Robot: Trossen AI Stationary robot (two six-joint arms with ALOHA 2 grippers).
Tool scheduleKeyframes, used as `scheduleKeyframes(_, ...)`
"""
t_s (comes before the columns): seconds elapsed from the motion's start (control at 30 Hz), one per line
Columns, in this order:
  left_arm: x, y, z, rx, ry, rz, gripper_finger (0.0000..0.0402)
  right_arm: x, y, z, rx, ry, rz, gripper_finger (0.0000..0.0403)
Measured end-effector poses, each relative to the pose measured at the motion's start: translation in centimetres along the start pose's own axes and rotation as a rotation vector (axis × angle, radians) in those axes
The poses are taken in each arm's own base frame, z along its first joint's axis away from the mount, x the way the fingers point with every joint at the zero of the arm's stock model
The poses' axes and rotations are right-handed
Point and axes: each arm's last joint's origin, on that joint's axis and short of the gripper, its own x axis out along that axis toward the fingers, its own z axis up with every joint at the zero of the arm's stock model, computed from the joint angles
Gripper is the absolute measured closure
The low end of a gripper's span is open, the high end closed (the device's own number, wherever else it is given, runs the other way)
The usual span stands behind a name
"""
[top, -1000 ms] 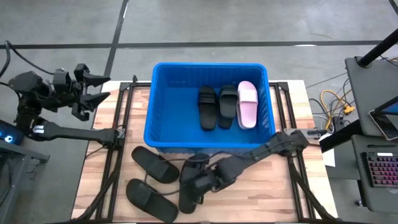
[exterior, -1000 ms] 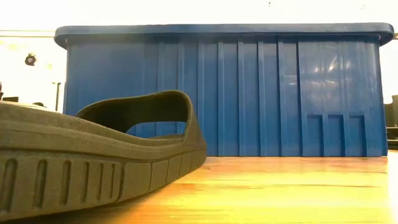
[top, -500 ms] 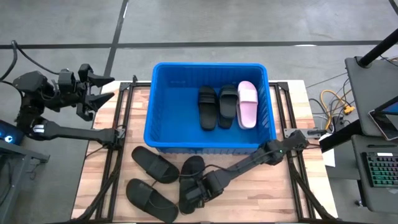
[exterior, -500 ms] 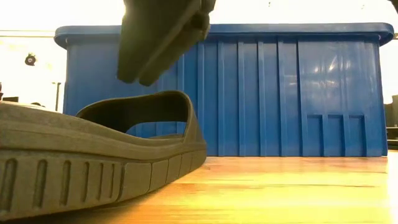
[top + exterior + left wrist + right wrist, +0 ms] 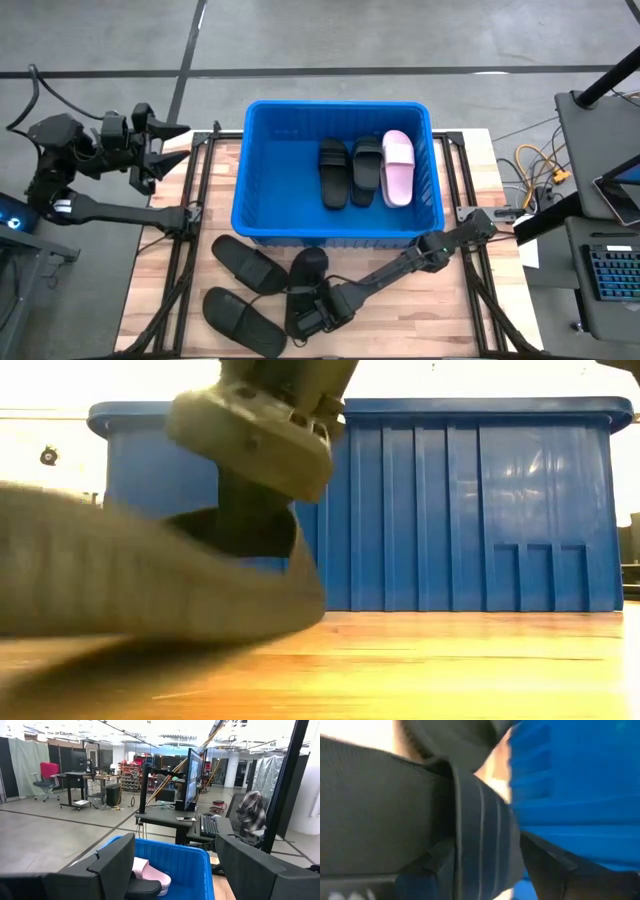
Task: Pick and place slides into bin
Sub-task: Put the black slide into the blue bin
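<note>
The blue bin (image 5: 262,205) stands at the table's far middle and holds two black slides (image 5: 334,172) and a pink slide (image 5: 397,168). Three more black slides lie on the wood in front of it: two on the left (image 5: 248,265) (image 5: 240,320) and one in the middle (image 5: 306,272). My right gripper (image 5: 312,318) is down on that middle slide and closing on its strap. The slide shows blurred in the low view (image 5: 150,580) under the gripper (image 5: 255,440). My left gripper (image 5: 160,150) is open and empty, in the air over the table's far left corner. My right gripper comes from above, pointing down, and has the black slide's wide strap (image 5: 480,845) between its two fingers (image 5: 432,865). In the low view one finger (image 5: 245,510) reaches down into the strap's arch. The slide's near end looks raised off the wood.
The bin's near wall (image 5: 450,520) stands close behind the slide. The two other black slides lie just to its left. Bare wood lies at the table's near right (image 5: 420,320). Cables and a keyboard sit beyond the right edge (image 5: 610,270).
My right gripper has gone down onto the middle black slide, and is closing on its strap. The slide, still a second ago, is now blurred and its near end has risen. My left gripper has drifted slightly toward the bin.
</note>
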Motion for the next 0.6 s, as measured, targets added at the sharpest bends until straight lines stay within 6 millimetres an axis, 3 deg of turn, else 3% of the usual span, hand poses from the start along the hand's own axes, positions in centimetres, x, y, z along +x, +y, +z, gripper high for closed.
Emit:
scheduleKeyframes(0.13,-0.3,0.0,0.0,0.000,-0.007,-0.001,0.0139,0.1,-0.2,0.1,-0.047,0.013,0.051,0.0221)
scheduleKeyframes(0.3,-0.7,0.1,0.1,-0.001,-0.015,-0.001,0.0139,0.8,-0.2,-0.2,0.026,0.060,0.124,0.0250)
scheduleKeyframes(0.5,-1.1,0.2,0.0,-0.001,-0.016,0.002,0.0139,0.3,-0.5,-0.2,0.121,0.087,0.165,0.0363)
scheduleKeyframes(0.6,-1.3,0.2,0.0,-0.001,-0.013,0.002,0.0139,-0.3,-1.1,-0.2,0.144,0.106,0.191,0.0384)
